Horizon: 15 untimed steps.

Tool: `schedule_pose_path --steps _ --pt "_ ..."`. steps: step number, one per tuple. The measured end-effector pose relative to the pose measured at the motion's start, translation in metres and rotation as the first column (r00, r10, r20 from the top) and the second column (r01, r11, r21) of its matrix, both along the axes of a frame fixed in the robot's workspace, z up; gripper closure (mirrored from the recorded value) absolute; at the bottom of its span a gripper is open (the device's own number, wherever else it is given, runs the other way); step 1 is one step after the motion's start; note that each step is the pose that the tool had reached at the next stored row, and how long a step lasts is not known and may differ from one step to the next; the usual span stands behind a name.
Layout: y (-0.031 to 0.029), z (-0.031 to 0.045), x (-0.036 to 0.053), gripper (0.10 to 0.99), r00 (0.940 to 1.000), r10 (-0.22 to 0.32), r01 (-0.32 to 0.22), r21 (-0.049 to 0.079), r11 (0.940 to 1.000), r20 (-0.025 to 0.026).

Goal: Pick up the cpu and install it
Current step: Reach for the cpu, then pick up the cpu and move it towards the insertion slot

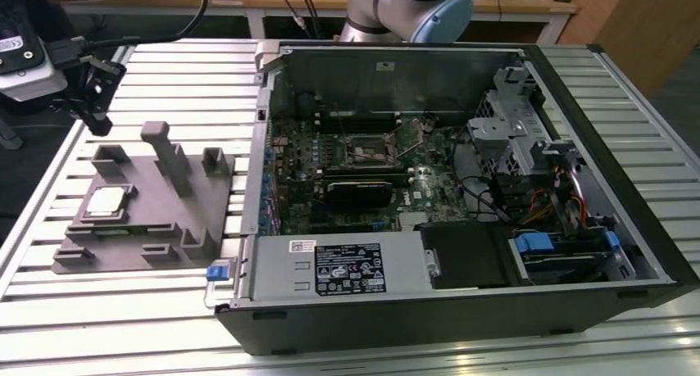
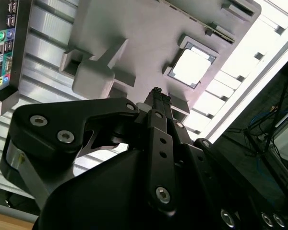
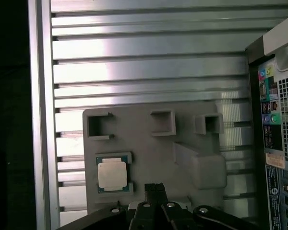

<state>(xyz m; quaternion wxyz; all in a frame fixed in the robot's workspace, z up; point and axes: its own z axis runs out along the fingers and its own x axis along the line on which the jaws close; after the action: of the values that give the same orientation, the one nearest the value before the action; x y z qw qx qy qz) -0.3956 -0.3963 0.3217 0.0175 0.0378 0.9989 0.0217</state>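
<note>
Gripper [image 1: 97, 114] was empty, fingers [image 3: 150, 191] pressed together, hovering near the edge of the grey fixture plate [image 1: 143, 222]; cpu [image 1: 106, 201] lay flat in its pocket on that plate, apart from the fingertips and off to 1 side, outside the open PC case [image 1: 438, 327]
</note>
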Motion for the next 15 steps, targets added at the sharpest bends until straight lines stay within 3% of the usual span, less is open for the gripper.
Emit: schedule_pose_path --steps 5,15 --pt "0.0 -0.0065 -0.0055 0.98 1.0 0.0 0.0 0.0 1.0 0.0" --pt "0.0 -0.0082 -0.0079 0.98 1.0 0.0 0.0 0.0 1.0 -0.0001"
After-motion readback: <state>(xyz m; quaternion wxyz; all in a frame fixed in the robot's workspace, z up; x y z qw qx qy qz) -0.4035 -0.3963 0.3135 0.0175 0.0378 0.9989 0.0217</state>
